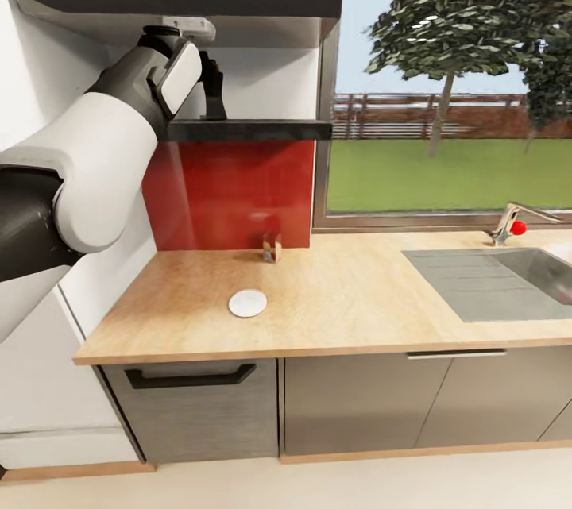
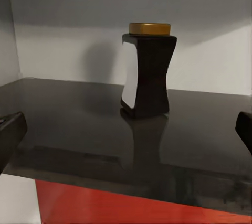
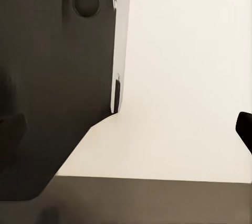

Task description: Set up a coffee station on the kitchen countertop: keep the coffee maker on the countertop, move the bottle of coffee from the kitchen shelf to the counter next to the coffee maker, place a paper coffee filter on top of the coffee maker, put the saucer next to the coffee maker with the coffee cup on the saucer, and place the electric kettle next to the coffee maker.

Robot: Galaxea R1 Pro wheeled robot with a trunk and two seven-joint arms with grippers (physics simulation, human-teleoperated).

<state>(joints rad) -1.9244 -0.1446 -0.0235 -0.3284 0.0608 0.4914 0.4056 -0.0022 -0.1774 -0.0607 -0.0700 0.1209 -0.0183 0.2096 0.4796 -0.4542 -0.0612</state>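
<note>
Left wrist view: left pincer [image 2: 126, 129] gaping wide, facing the bottle [image 2: 146, 72] standing on the shelf [image 2: 68, 129].
Right pincer: spread unclear.
Surface [image 1: 349, 302]: carrying the saucer [image 1: 248, 303].

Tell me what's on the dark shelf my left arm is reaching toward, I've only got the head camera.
Observer: The bottle of coffee stands upright on the shelf, yellow cap on.
Operator: Gripped yet?
Observer: No, the left gripper is open, with the bottle ahead of its fingertips and untouched.
Operator: And the other arm?
Observer: The right gripper is open too, holding nothing.
</note>
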